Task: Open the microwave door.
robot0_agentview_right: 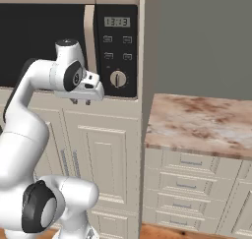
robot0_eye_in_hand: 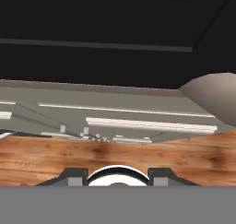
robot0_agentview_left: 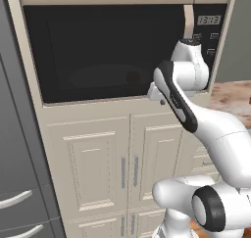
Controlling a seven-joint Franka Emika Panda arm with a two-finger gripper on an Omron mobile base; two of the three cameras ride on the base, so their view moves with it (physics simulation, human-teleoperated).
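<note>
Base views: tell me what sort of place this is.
A simulated home kitchen, most likely: a built-in microwave set among cream panelled cabinets, with a marbled stone counter over drawers.

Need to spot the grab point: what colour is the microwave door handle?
Beige handle against the black door; clearest in the right base view.

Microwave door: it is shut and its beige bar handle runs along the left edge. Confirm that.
Not quite. The microwave door is shut, but its handle runs along the right edge, next to the control strip, as the right base view shows.
</note>
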